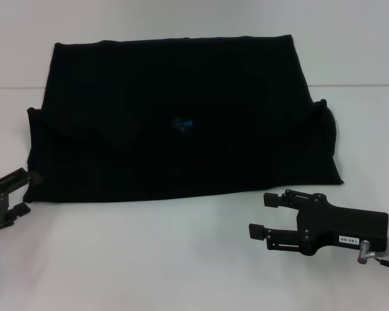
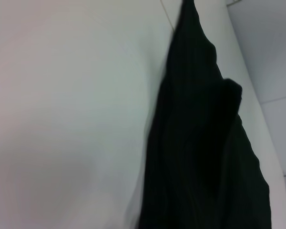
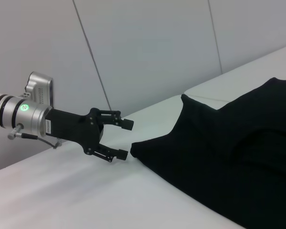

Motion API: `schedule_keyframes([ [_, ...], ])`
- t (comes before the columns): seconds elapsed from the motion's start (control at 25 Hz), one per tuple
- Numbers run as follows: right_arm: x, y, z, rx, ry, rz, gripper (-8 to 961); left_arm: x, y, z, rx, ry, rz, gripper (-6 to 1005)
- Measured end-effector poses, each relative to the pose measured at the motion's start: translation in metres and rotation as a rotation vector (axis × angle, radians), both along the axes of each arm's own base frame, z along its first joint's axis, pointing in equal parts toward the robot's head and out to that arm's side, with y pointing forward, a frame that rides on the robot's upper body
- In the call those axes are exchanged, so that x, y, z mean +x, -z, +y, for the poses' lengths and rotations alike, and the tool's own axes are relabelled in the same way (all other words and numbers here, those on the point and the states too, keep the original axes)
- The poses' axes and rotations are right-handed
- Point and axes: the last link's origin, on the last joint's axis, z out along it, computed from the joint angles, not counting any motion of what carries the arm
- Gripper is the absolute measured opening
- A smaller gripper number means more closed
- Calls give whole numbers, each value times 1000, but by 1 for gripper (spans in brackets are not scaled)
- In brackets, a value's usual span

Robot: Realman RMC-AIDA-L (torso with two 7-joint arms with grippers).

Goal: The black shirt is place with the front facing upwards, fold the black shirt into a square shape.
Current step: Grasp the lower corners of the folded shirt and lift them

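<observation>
Two tools apart-fingered, left tool (image 1: 16,184) at the black shirt (image 1: 181,123) near-left corner, right tool (image 1: 267,216) near its near-right; pinch corners evenly off the counter (image 1: 149,259).

Soft matt black cloth on the black shirt (image 1: 181,123), faintly creased, with a small blue label (image 1: 182,123) at its middle. Smooth matt white on the counter (image 1: 149,259). Matt black plastic-looking finish on the right claw (image 1: 264,215) and left claw (image 3: 125,140), behind each a brushed silver metal wrist.
</observation>
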Motion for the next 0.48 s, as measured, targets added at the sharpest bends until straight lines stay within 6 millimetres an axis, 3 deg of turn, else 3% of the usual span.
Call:
schedule_keyframes([
  [0.48,3,-4,1,15,20,7,854,1,-1,9,-46,-31,3,906],
])
